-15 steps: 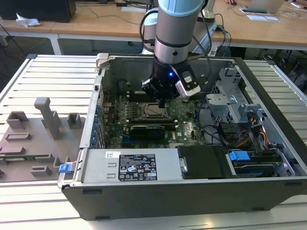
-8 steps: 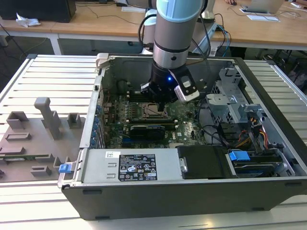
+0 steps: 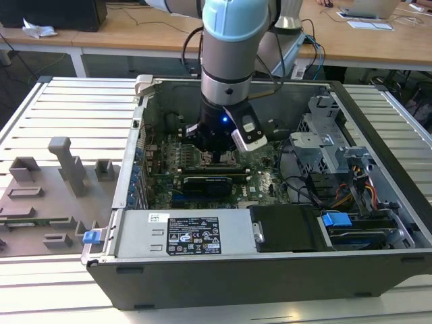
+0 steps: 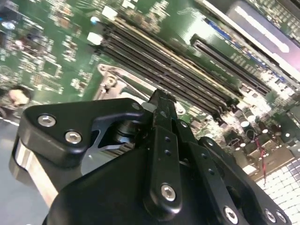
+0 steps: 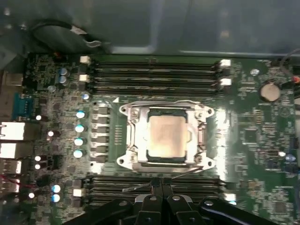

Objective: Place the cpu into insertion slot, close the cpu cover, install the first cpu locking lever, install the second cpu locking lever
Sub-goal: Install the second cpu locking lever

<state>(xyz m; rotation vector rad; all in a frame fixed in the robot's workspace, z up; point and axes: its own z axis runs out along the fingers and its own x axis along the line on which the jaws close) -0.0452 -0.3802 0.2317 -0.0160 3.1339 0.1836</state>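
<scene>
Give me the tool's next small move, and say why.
Probably nudge the tool sideways against the thin locking lever beside it. In the first wrist view the cpu already sits under the lowered cpu cover, while that lever looks unlatched, slanting off the socket's edge.

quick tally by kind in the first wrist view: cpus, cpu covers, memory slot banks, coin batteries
cpu: 1
cpu cover: 1
memory slot banks: 2, one on each side of the socket
coin battery: 1
total: 5
</scene>
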